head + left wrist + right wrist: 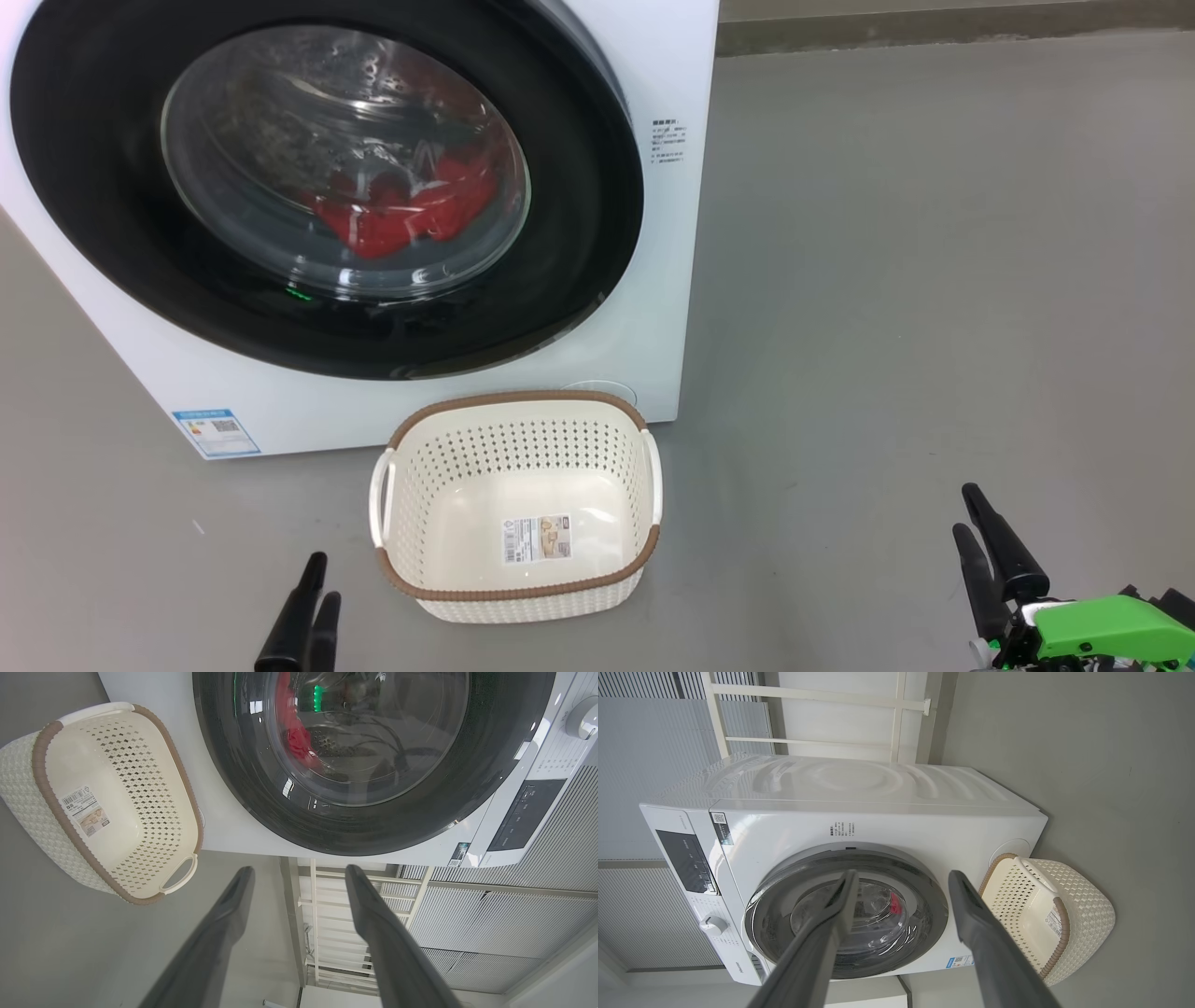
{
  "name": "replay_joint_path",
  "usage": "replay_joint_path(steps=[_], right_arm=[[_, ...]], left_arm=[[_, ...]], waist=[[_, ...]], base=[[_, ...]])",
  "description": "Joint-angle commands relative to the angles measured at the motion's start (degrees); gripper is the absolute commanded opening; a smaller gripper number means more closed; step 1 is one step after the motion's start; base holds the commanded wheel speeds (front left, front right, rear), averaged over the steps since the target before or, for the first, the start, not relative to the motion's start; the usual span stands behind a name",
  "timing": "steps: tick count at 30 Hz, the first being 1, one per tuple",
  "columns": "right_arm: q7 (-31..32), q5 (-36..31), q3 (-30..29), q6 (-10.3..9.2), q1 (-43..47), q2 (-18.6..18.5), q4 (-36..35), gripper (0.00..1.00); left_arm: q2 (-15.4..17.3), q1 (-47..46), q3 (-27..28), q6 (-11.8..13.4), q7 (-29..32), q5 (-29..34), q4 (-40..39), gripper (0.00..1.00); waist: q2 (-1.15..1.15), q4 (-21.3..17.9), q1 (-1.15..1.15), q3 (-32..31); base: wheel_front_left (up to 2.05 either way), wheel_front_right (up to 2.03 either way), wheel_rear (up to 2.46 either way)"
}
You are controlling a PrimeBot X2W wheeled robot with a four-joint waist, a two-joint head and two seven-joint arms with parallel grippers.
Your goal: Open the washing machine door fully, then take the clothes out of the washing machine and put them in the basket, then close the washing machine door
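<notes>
The washing machine [674,84] stands at the upper left of the head view. Its round black door [103,196] lies against the front. Red clothes [401,219] show through the glass window, low in the drum. The cream basket [523,590] sits on the floor just in front of the machine, with nothing in it but a label sticker. My left gripper [324,579] is open, low to the left of the basket. My right gripper [965,509] is open, far to the basket's right. The left wrist view shows the door [490,765], clothes [299,742] and basket [60,812] beyond empty fingers.
Grey floor [934,280] spreads wide to the right of the machine. A blue label sticker [217,431] marks the machine's lower front. The right wrist view shows the control panel [686,863], a knob [712,925] and a white frame [896,704] on the wall behind.
</notes>
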Motion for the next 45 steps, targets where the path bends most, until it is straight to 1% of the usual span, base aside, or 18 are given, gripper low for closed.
replay_joint_path(steps=[1,2,7,8,9,24,28,38,39,45], right_arm=[[-0.5,-0.2,0.4,0.00,-2.3,-0.7,-1.4,1.00],[-0.7,-0.3,0.6,0.00,-2.5,-0.7,-1.4,1.00],[-1.4,-1.0,1.5,0.00,-3.2,-0.8,-1.3,1.00],[-2.6,-3.0,2.9,-0.01,-4.5,-1.1,-0.8,1.00],[-3.6,-6.3,3.6,-0.01,-5.8,-1.2,0.0,1.00],[-6.0,-17.6,4.6,-0.01,-8.7,-0.8,0.9,1.00],[-6.6,-21.6,5.0,-0.01,-9.5,-0.8,1.0,1.00],[-8.2,-30.2,5.9,-0.02,-11.2,-0.9,1.2,1.00],[-8.2,-30.2,5.9,-0.02,-11.2,-0.9,1.2,1.00],[-9.2,-35.3,6.5,-0.02,-11.9,-0.9,1.2,1.00]], left_arm=[[0.5,-2.2,-0.2,-0.1,-0.7,0.1,-1.2,1.00],[0.5,-2.4,-0.4,-0.1,-0.9,0.2,-1.1,1.00],[0.6,-3.1,-1.1,-0.1,-1.6,0.9,-0.9,1.00],[0.9,-4.4,-2.1,-0.1,-2.7,3.1,-0.5,1.00],[1.0,-5.4,-2.4,0.1,-3.7,7.3,-0.4,1.00],[0.7,-7.7,-3.2,0.5,-6.1,20.2,-1.0,1.00],[0.7,-8.5,-3.5,0.7,-6.8,23.5,-1.0,1.00],[0.7,-10.0,-4.3,2.0,-8.4,32.6,-1.4,1.00],[0.7,-10.0,-4.3,2.0,-8.4,32.6,-1.4,1.00],[0.8,-10.7,-5.2,2.5,-9.4,37.0,-1.5,1.00]], waist=[[0.00,0.0,0.11,-0.1],[0.00,0.0,0.12,-0.1],[0.00,0.0,0.00,0.1],[0.00,0.0,0.00,0.2],[0.00,0.0,-0.01,0.3],[0.00,-0.1,-0.01,0.6],[0.00,-0.2,-0.01,0.8],[0.00,-0.3,-0.01,0.9],[0.00,-0.3,-0.01,0.9],[0.00,-0.4,-0.01,0.8]], base=[[0.00,0.00,0.00],[0.00,0.00,0.00],[0.00,0.00,0.00],[0.00,0.00,0.00],[0.00,0.00,0.00],[0.00,0.00,0.00],[0.00,0.00,0.00],[0.00,0.00,0.00],[0.00,0.00,0.00],[0.00,0.00,0.00]])
